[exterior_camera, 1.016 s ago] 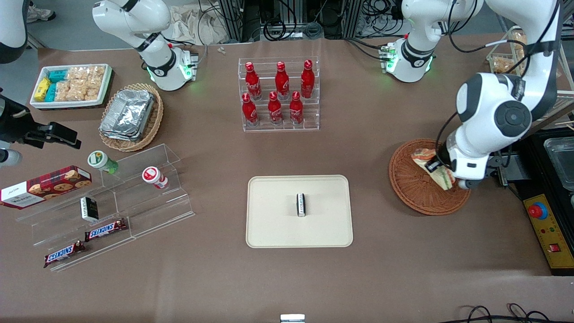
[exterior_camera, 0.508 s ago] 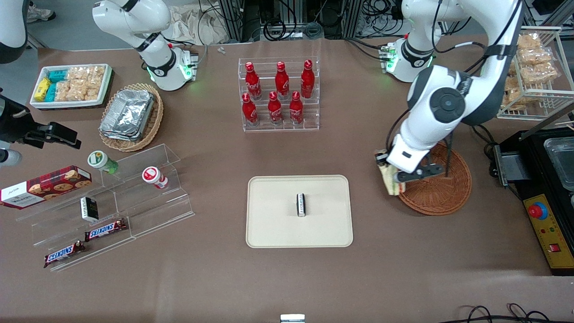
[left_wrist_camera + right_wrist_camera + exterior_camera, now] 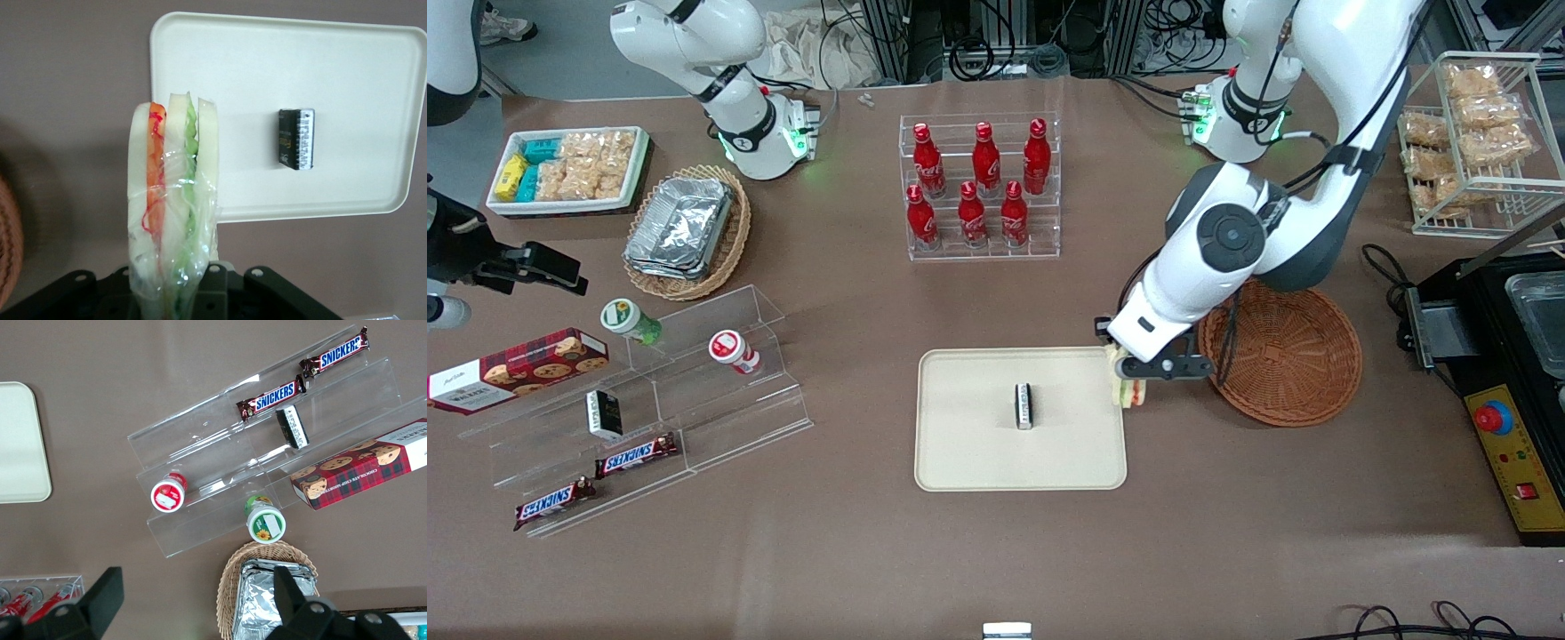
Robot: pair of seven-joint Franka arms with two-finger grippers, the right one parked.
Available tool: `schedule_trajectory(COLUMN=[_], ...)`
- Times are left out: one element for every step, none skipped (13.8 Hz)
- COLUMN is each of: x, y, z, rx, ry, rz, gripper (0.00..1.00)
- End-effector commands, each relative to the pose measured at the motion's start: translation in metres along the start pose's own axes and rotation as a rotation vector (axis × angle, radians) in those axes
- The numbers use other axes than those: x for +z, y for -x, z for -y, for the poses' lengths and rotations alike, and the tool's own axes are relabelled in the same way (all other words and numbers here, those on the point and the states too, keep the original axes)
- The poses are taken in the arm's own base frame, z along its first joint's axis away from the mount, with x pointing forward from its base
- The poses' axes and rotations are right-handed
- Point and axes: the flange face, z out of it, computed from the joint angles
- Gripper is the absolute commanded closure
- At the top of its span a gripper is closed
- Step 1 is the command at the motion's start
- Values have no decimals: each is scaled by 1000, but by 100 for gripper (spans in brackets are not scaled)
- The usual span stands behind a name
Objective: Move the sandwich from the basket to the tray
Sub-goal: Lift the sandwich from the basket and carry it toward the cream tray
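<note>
- Currently, the sandwich [image 3: 1129, 391] is being held off the table by the gripper [image 3: 1138, 378], whose fingers are being kept closed on its wrapped lower end.
- The load is being carried above the tray [image 3: 969, 444] edge nearest the basket [image 3: 1294, 373].
- A small dark packet [image 3: 296, 139] is lying mid-tray.
- The basket is sitting beside the tray, toward the working arm's end.

— What colours does the sandwich [image 3: 173, 200] show?
— Pale bread, with an orange-red layer and a green one.
— And the rest?
— Cream tray [image 3: 960, 453], reddish-brown woven basket [image 3: 1294, 360], black tool [image 3: 1138, 378], brown bench [image 3: 854, 551].
</note>
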Motion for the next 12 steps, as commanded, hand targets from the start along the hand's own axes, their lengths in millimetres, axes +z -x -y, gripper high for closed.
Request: schedule_trajectory(x=[35, 54, 64, 75, 88, 101, 110, 120, 127, 132, 136, 137], y=[-12, -14, -25, -34, -39, -39, -39, -38, -38, -38, -37, -37], z=[-17, -19, -25, -27, -24, -21, -19, -17, -15, -13, -13, -12], rx=[28, 59, 63, 55, 57, 75, 90, 92, 92, 91, 91, 93], ry=[-5, -27, -11, 6, 5, -17, -35, -41, -43, -44, -45, -48], rz=[-22, -24, -24, -14, -4, 0, -2, 9, 18, 25, 30, 33], gripper=[100, 100, 100, 100, 100, 100, 100, 100, 100, 100, 100, 100])
